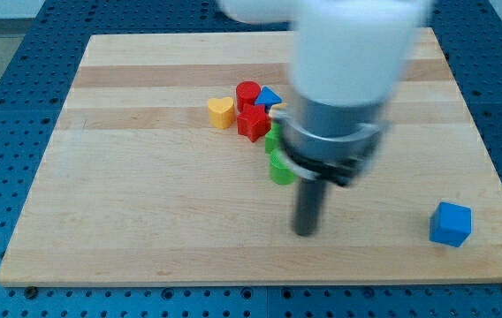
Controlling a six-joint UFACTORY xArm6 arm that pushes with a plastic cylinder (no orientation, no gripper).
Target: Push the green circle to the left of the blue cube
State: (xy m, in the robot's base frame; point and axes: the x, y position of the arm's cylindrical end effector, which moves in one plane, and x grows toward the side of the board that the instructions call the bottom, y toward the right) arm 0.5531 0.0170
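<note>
The green circle (pixel 280 169) stands on the wooden board (pixel 145 203) near the middle, partly hidden by the arm. The blue cube (pixel 451 223) sits alone near the board's bottom right corner, far to the right of the green circle. My tip (pixel 306 231) rests on the board just below and slightly right of the green circle, a short gap apart from it. The arm's white and grey body (pixel 344 79) covers the board's upper middle right.
A cluster sits up and left of the green circle: a yellow heart (pixel 221 112), a red cylinder (pixel 247 93), a red star-like block (pixel 253 123), a blue triangle (pixel 270 97) and another green block (pixel 273 139), partly hidden by the arm.
</note>
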